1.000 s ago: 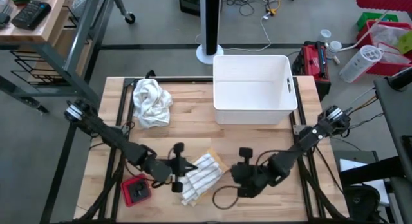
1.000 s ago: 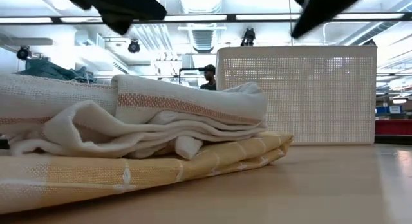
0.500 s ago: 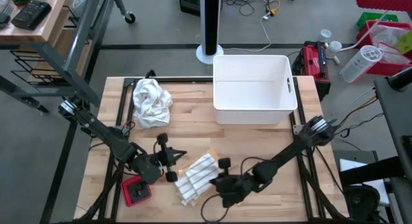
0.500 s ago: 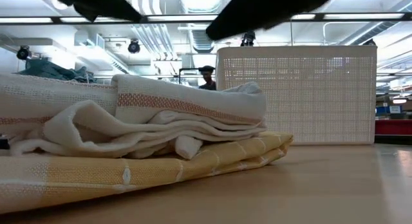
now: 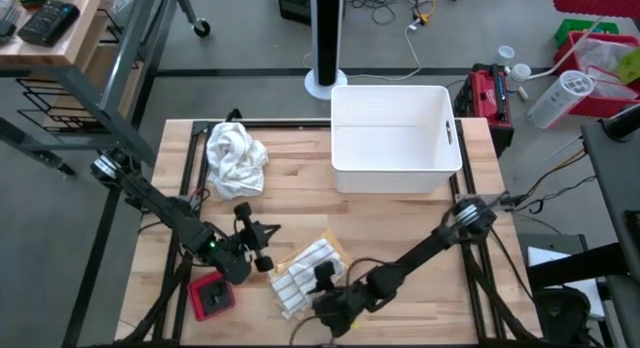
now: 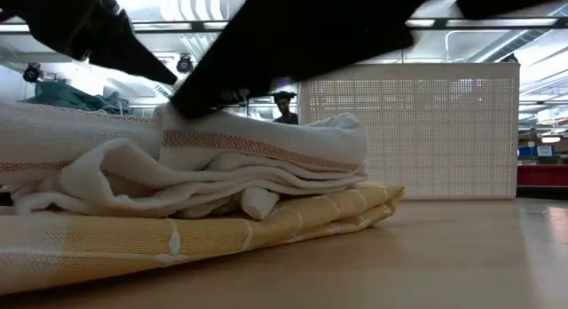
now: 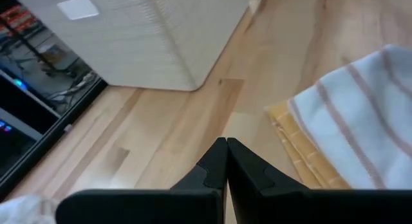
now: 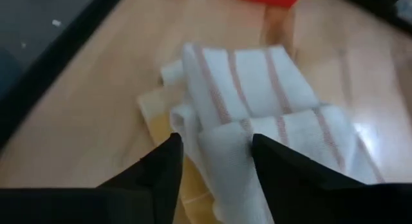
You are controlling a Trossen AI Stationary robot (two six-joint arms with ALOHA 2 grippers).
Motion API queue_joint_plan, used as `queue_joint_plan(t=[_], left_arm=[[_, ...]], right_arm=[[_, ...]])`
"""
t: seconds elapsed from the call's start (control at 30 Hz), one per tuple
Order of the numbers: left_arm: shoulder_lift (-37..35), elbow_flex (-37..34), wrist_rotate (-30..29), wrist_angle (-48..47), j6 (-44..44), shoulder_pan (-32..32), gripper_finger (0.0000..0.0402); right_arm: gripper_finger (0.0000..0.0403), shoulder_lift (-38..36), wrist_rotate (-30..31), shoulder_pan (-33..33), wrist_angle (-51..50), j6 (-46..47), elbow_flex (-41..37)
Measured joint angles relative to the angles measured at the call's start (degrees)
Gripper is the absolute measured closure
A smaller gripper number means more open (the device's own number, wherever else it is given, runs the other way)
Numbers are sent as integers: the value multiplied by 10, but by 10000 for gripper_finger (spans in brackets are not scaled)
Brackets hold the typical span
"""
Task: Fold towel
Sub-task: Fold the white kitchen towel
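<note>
Near the table's front edge, the striped folded towel [image 5: 305,275] lies on a yellow cloth [image 5: 330,244], its long axis diagonal toward the white bin [image 5: 393,138]. The right gripper [image 5: 328,288] hovers over it, fingers apart; the left gripper [image 5: 262,246] waits beside, fingers together, near a crumpled white towel [image 5: 234,159] and red block [image 5: 212,296]

We see folded towel [image 5: 303,276]: white, thin reddish-tan stripes, lying on yellow-ochre cloth [image 5: 335,250] with pale woven lines; crumpled cloth [image 5: 236,158] plain white; bin [image 5: 394,138] white, side with fine perforated grid in low view; surface [image 5: 400,223] light wood, visible grain, black frame edges; small box [image 5: 212,295] red with dark top; both arms and each tool black; we note floor around grey
</note>
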Motion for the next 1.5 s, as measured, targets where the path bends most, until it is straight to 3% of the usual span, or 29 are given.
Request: queue_joint_plan(t=[0.13,0.3,0.43,0.6,0.8,1.0,1.17,1.3,1.4,1.5], left_arm=[[0,-20,-6,26,-12,0,402],[0,-30,-20,67,-13,0,401],[0,-33,-38,89,-13,0,402],[0,-29,-44,90,-13,0,402],[0,-11,-45,90,7,-1,401],[-5,63,-39,88,139,-13,402],[-5,166,-40,90,261,-16,401],[-5,239,-40,91,326,-16,402],[-5,267,-30,91,333,-16,402],[-5,267,29,88,333,-16,402]], right_arm=[[215,12,-48,-22,-5,12,11],[239,14,-146,-54,-8,17,11],[290,14,-137,-76,-28,14,11],[386,14,-127,-91,-38,-6,8],[396,-31,-118,-82,-20,-21,8],[399,-133,-18,-54,-17,-77,3],[400,-226,150,-16,-8,-126,1],[400,-282,280,16,-14,-98,-16],[400,-317,289,32,-13,-57,-37],[400,-332,297,40,-10,-56,-56]])
